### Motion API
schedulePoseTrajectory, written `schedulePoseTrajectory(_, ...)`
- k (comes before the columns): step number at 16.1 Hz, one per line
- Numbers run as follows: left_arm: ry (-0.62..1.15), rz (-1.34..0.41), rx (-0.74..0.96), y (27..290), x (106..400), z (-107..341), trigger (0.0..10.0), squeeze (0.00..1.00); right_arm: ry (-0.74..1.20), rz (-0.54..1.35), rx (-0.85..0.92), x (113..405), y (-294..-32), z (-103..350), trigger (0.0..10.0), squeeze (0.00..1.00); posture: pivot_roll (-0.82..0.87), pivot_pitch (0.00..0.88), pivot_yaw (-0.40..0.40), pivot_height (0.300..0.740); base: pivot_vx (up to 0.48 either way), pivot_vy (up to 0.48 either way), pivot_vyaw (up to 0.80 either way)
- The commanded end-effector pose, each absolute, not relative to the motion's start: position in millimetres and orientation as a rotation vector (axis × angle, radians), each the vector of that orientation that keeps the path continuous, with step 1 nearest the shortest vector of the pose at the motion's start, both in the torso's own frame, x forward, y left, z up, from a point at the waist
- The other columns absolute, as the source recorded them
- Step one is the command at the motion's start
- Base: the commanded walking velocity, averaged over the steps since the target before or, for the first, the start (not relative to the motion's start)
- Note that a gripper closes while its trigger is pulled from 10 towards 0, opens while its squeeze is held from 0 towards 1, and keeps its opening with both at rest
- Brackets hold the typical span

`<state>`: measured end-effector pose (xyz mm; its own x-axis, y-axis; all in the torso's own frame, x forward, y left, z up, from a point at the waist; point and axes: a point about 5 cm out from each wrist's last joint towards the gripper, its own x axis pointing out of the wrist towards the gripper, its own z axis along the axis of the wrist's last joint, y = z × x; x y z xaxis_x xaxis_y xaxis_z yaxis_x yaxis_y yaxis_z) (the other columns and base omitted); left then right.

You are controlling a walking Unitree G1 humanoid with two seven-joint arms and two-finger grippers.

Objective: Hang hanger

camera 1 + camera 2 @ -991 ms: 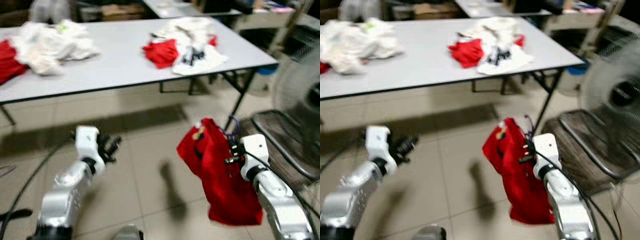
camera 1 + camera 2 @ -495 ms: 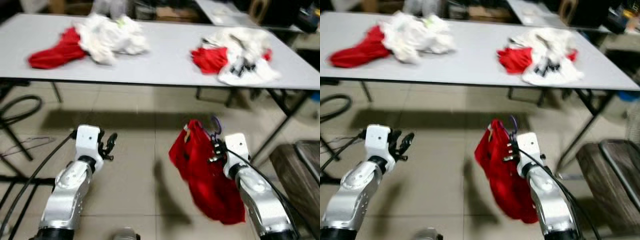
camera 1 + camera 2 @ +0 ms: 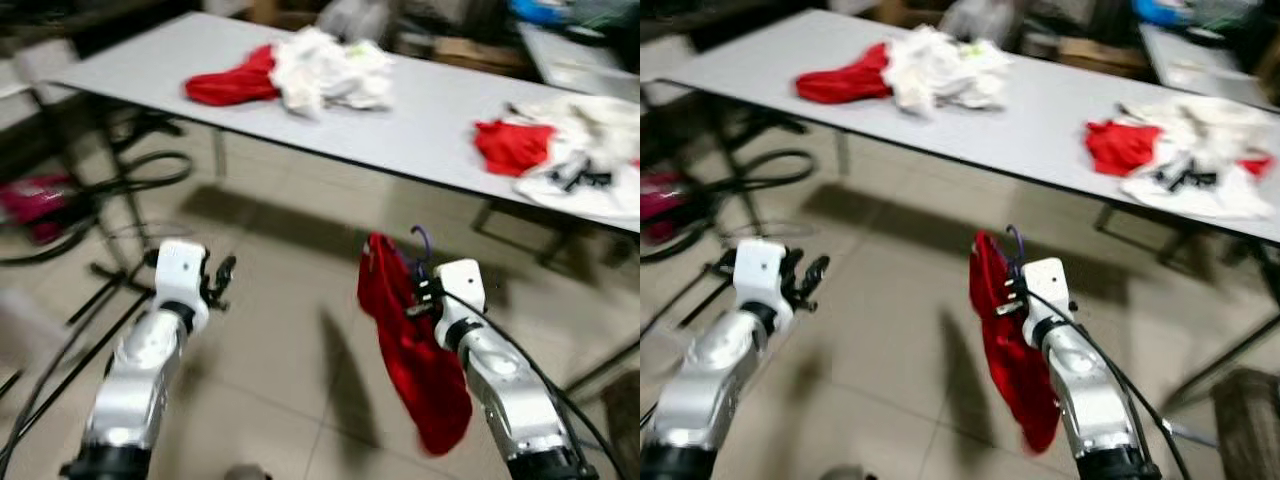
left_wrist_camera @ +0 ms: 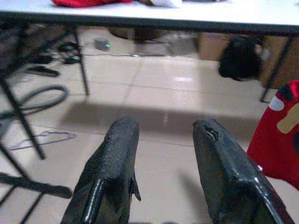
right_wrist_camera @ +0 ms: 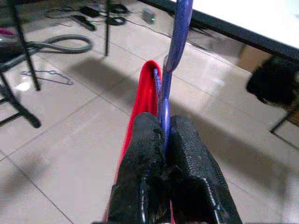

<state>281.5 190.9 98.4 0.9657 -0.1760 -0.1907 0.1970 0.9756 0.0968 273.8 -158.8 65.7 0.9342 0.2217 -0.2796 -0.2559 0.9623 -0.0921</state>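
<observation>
A red garment hangs on a purple hanger, whose hook rises above my right gripper. That gripper is shut on the hanger's neck and holds it over the tiled floor, in front of a long grey table. In the right wrist view the two black fingers pinch the purple stem with the red cloth just behind. My left gripper is open with nothing between its fingers, held out low at the left.
On the table lie a red and white clothes heap and a second heap at the right. Black cables and a hose sprawl on the floor at the left, beside metal legs. A pink item lies far left.
The whole view has swung left, so the table now runs off to the right and cables appear at the left. The red garment swings but stays in my right gripper.
</observation>
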Motion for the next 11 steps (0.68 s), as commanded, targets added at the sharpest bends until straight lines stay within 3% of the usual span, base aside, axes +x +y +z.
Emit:
schedulePoseTrajectory(1, 0.194, -0.23, 0.137, 180.8, 283.0, 95.5, 10.0, 0.0, 0.248, 0.198, -0.14, 274.4, -170.2, 70.5, 10.0, 0.0, 0.02, 0.0, -0.009, 0.74, 0.0, 0.0, 0.8)
schedulePoseTrajectory(6, 0.174, -0.226, 0.155, 178.1, 292.7, 101.0, 10.0, 0.0, 0.235, 0.169, -0.119, 275.1, -171.8, 70.7, 10.0, 0.0, 0.01, 0.0, 0.029, 0.74, 0.0, -0.48, 0.8)
schedulePoseTrajectory(9, 0.193, -0.239, 0.14, 177.5, 297.2, 100.0, 10.0, 0.0, 0.224, 0.147, -0.111, 276.0, -171.8, 71.7, 10.0, 0.0, 0.01, 0.0, 0.047, 0.74, 0.0, 0.289, 0.8)
schedulePoseTrajectory(11, 0.168, -0.219, 0.168, 177.1, 299.6, 101.4, 10.0, 0.0, 0.222, 0.149, -0.116, 276.6, -172.3, 72.2, 10.0, 0.0, 0.0, 0.0, 0.05, 0.74, 0.0, -0.24, 0.8)
